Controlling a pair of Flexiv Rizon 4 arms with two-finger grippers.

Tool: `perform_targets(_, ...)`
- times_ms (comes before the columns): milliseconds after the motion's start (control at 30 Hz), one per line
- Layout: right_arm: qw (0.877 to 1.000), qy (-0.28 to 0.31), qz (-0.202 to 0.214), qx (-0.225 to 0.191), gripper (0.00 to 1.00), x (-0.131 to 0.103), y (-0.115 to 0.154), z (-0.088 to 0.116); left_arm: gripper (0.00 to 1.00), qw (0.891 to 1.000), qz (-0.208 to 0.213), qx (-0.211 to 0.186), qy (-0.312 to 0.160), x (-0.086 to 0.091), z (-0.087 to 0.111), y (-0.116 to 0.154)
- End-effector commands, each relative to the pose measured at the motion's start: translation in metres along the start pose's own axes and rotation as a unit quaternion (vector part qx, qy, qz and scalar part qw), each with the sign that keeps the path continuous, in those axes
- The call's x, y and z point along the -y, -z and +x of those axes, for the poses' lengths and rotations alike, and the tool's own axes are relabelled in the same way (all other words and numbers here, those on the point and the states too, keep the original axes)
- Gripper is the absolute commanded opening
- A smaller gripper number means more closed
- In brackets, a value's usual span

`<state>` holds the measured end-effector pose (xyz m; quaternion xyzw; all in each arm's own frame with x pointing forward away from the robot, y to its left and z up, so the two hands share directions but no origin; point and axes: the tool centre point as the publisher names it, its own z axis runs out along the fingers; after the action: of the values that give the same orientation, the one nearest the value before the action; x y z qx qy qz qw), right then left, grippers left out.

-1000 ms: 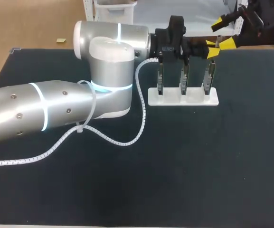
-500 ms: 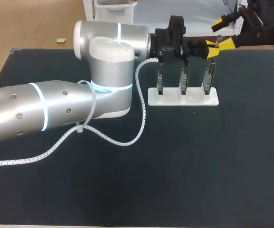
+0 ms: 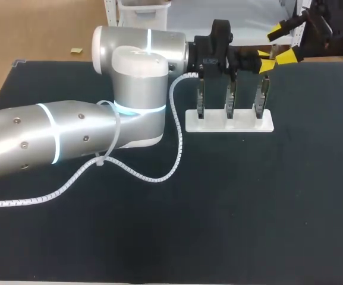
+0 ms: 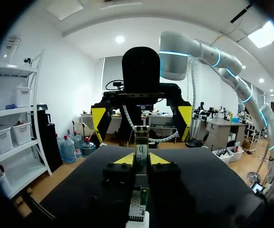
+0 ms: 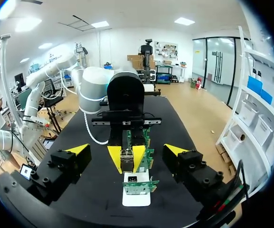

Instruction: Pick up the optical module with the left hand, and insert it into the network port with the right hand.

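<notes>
Between the clenched yellow tips of the left claw (image 4: 141, 159) sits the optical module (image 4: 141, 149), its long axis standing upright. The right claw waits released, just far-right of it. Beneath the module, port boards (image 3: 260, 98) stand in a white stand (image 3: 229, 123) on the surface (image 3: 219, 208).

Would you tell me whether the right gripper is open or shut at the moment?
Open. In the right wrist view the right gripper has its fingers standing wide apart, with nothing held between them.
</notes>
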<state>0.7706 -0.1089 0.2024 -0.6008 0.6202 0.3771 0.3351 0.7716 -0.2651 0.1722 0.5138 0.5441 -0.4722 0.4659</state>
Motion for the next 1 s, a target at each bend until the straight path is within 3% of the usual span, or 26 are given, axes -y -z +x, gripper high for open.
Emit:
perform_targets(33,1.000,0.000,0.005,0.001,1.00,-0.0039,-0.0006,-0.0001,0.00,1.000,0.003,0.000,0.000,-0.0035,0.0003,-0.0010)
perform_targets(567,1.000,-0.002,0.010,0.008,1.00,-0.0018,-0.0030,-0.0002,0.00,1.000,0.003,0.000,0.000,-0.0035,0.0003,-0.0010)
perform_targets(600,1.000,-0.002,0.010,0.008,0.52,-0.0016,-0.0031,-0.0003,0.00,1.000,0.003,0.000,0.000,-0.0035,0.0003,-0.0010)
perform_targets(633,1.000,-0.001,0.011,0.009,0.29,-0.0013,-0.0031,-0.0005,0.00,1.000,0.003,0.000,0.000,-0.0035,0.0003,-0.0010)
perform_targets(667,1.000,0.000,0.011,0.009,0.00,-0.0012,-0.0030,-0.0007,0.00,1.000,0.003,0.000,0.000,-0.0035,0.0003,-0.0010)
perform_targets(1000,1.000,0.002,0.012,0.008,0.00,-0.0003,-0.0030,-0.0012,0.00,1.000,0.003,0.000,0.000,-0.0035,0.0003,-0.0010)
